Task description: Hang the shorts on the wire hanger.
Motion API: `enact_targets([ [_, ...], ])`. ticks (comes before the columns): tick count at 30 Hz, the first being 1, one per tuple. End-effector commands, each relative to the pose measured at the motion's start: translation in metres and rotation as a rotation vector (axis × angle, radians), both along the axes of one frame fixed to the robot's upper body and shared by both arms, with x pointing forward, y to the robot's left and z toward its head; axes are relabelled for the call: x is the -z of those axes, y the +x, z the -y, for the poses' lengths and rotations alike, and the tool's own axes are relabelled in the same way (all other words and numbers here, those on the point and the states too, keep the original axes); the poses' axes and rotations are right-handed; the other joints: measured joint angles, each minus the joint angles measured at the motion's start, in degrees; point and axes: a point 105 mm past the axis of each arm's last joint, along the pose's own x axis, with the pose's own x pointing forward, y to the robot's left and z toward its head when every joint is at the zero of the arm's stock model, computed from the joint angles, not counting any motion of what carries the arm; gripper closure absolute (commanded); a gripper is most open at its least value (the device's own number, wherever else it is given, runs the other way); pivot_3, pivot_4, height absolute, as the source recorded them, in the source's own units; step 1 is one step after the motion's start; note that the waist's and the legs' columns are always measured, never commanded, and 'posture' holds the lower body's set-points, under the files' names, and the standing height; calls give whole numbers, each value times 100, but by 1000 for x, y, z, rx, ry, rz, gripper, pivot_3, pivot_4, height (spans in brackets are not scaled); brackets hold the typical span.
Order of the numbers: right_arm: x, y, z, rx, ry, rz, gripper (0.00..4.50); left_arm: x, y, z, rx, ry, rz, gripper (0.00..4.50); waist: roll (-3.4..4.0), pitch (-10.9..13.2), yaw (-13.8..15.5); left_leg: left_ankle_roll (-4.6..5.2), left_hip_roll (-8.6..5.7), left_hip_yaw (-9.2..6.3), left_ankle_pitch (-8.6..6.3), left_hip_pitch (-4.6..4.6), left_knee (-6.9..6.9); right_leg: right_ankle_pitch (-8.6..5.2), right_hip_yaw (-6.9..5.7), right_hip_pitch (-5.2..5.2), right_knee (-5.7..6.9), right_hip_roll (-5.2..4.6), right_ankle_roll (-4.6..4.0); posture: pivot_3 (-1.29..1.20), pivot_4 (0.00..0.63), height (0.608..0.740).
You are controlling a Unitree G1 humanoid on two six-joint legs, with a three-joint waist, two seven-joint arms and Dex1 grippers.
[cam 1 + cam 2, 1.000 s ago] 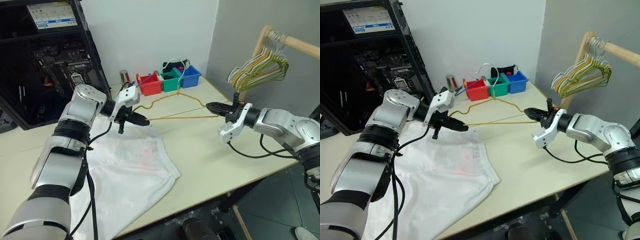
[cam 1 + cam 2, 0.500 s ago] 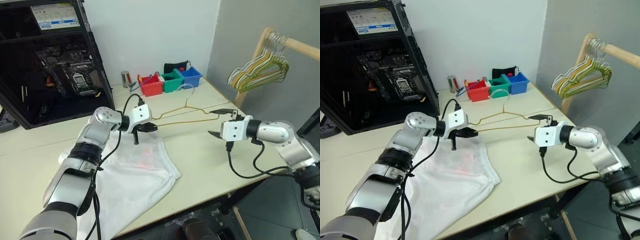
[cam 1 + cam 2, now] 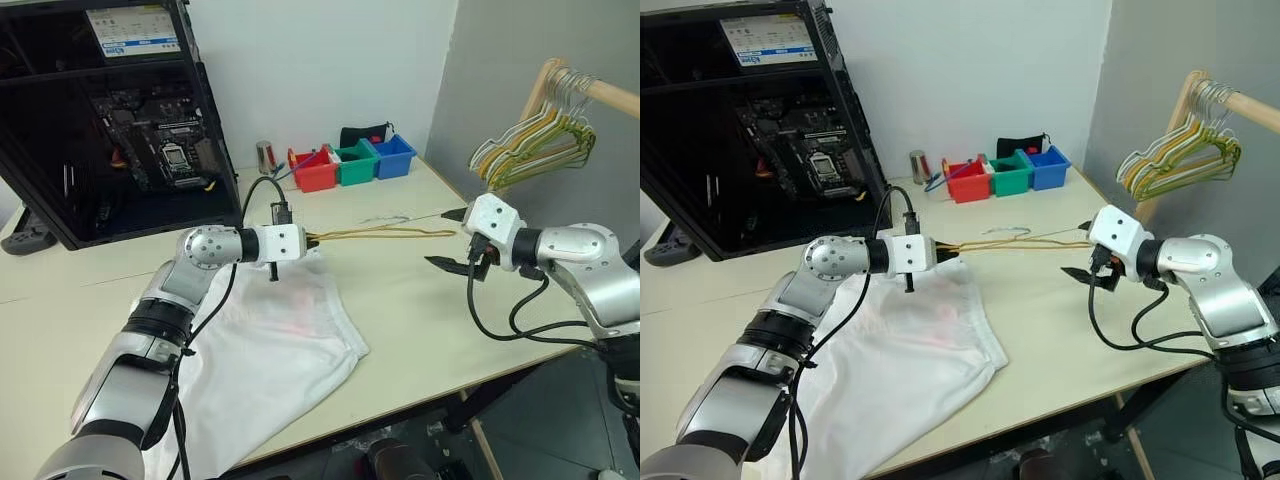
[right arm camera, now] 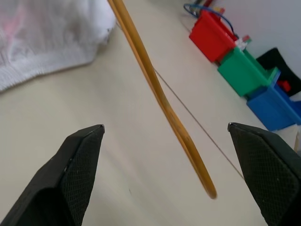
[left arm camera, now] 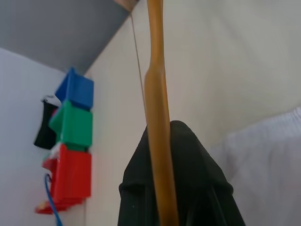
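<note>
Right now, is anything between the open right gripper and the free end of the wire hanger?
Nothing visible. The wire hanger, held at its other end by the left gripper, runs into the gap of the open right gripper, with only bare table beneath.

**G1 arms: look & build**

2 arms, silver-grey metallic shells w/ black bands at the joints. Segments rounded, cylindrical; elbow housings bulbous. Black cables run loose outside each forearm, looping to the wrist. Wrist modules white, boxy. Left gripper [image 3: 308, 240] & right gripper [image 3: 452, 239] each have 2 black fingers; fingertips [image 4: 77, 160] wedge-shaped w/ fine cross-hatch grip texture, matte finish.
</note>
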Motion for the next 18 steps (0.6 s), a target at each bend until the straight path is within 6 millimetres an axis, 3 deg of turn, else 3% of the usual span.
enact_targets([
  [1,-8,10,-1,-12,-43,62,33,-21,-4,7,57,12,126,4500,0,0,2,0,0,1,0,0,0,0,0,0,0,0,0,-179,0,740],
  [6,4,17,6,1,-111,65,33,-18,-11,9,84,31,149,4500,0,0,29,0,1,5,0,1,-1,0,1,-1,0,2,0,-168,0,740],
  [11,1,25,13,21,-155,126,33,-19,-10,6,70,36,154,4500,0,0,68,0,-1,5,0,0,1,2,1,-1,1,1,2,-164,0,740],
  [18,2,17,8,-35,-166,119,1280,-15,-8,4,63,61,149,4500,1,0,62,0,-1,7,0,1,0,2,1,-1,1,2,3,-170,0,740],
])
